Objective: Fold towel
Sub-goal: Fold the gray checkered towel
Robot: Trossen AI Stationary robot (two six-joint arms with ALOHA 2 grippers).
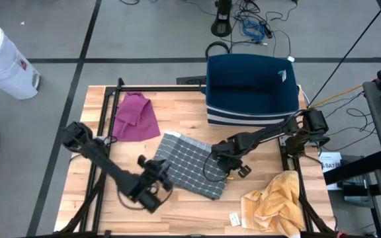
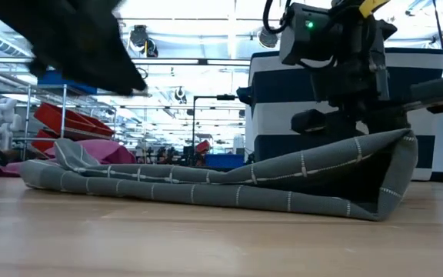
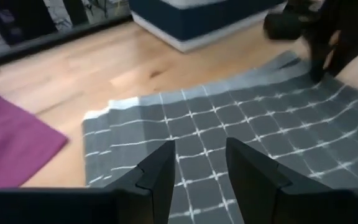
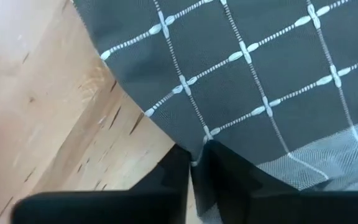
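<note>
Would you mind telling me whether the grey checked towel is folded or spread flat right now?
Folded over, at least partly: in the low view the grey checked towel lies in two layers joined by a rounded fold, still bulging open near the right pincer.

The towel [image 1: 189, 165] is spread near the middle of the table [image 1: 177, 102], with one edge raised off the surface on the right arm's side. The left gripper [image 1: 165, 180] is placed over the towel's edge on the left arm's side, toward the table's front. The right gripper [image 1: 217, 157] is set at the towel's opposite edge, where the cloth is caught between its nearly closed fingers [image 4: 219, 171]. A second cloth [image 1: 136, 118] is laid behind the towel, toward the table's back left. A box [image 1: 251, 89] is stood at the back right. A third cloth [image 1: 276, 201] is heaped at the front right corner, with a small tag [image 1: 234, 217] just beside it.
</note>
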